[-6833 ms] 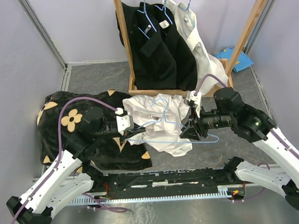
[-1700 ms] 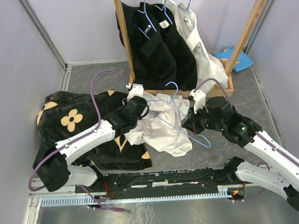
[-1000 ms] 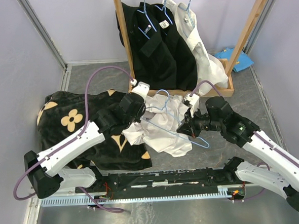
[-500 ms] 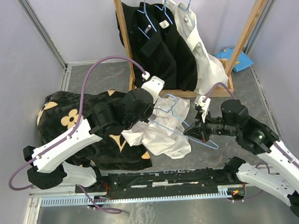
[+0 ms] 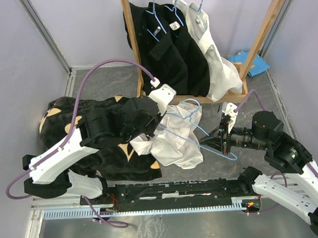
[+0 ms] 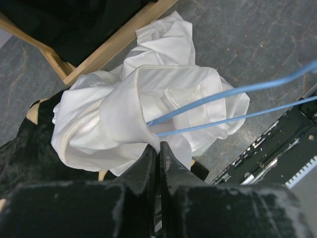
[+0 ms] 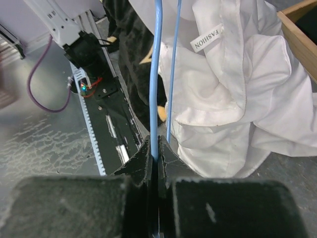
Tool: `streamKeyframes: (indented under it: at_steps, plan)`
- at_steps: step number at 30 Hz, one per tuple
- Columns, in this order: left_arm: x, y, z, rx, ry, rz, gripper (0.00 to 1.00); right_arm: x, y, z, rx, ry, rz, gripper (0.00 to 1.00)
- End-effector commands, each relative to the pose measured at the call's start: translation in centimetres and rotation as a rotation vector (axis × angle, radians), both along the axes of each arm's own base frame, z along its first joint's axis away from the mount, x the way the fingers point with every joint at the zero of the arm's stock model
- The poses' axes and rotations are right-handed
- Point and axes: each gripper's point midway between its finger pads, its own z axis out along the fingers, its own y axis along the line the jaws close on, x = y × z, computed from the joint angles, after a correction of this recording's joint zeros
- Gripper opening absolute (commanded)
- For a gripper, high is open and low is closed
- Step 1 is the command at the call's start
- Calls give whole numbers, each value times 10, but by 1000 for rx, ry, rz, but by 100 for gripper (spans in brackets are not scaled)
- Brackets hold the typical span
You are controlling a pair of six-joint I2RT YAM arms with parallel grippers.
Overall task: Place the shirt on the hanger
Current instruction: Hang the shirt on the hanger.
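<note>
The white shirt point(image 5: 176, 139) lies crumpled on the table with the light-blue hanger point(image 5: 200, 128) threaded into it. The hanger's hook point(image 5: 190, 102) sticks up at the shirt's far edge. My left gripper point(image 5: 153, 131) is shut on a fold of the shirt point(image 6: 124, 99), fingertips pinched together point(image 6: 159, 145). Two hanger wires point(image 6: 237, 90) run out of the collar opening to the right. My right gripper point(image 5: 219, 144) is shut on the hanger's wire point(image 7: 157, 74), fingertips point(image 7: 154, 148) clamped round it. The shirt's neck label point(image 7: 208, 38) shows beside the wires.
A wooden rack point(image 5: 267, 31) at the back holds black shirts point(image 5: 165, 48) and another white shirt point(image 5: 215, 56) on hangers. The black cloth with tan flowers point(image 5: 68, 130) lies left, under my left arm. A blue cloth point(image 5: 253, 63) lies back right. A black rail point(image 5: 179, 190) runs along the near edge.
My right gripper has stayed almost in place with the hanger wire. My left arm has swung over the shirt from the left and holds its fabric. The shirt has bunched along the hanger.
</note>
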Motion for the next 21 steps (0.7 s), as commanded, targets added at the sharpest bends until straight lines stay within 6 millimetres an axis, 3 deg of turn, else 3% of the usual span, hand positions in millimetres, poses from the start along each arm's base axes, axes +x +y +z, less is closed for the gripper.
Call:
streamKeyframes:
  at_steps: [1, 7, 12, 21]
  plan:
    - [-18, 6, 15, -85, 38, -51, 3, -4, 15, 27, 121, -44, 70, 0]
    - [-33, 0, -1, -70, 95, -83, 3, -1, 37, 40, 223, -66, 157, 0]
    - [-51, -14, -2, -63, 93, -144, 3, 7, 56, 34, 252, -55, 223, 0]
    - [-58, -20, 10, -93, 56, -144, 3, 21, 73, 13, 272, -26, 240, 0]
